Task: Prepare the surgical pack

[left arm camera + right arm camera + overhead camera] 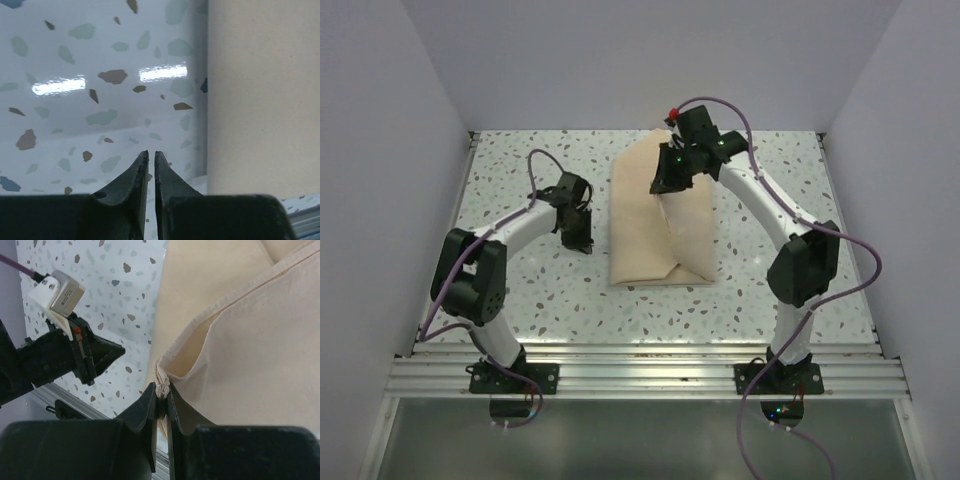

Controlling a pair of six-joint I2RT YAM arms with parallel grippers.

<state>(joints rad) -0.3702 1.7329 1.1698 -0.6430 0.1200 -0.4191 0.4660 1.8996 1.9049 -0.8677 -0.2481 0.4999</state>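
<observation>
Right end effector (161,396) pinches bunched cloth (240,340); left end effector (151,156) nearly closed, empty.

Plain tan-beige cloth (660,225), white table (540,290) speckled grey and brown, black pincers, purple cables (760,160)

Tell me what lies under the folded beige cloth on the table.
Only the speckled table shows around the beige cloth. The cloth is opaque, so anything wrapped in it is hidden. The right tool pinches a bunched cloth edge, lifting one flap.
</observation>
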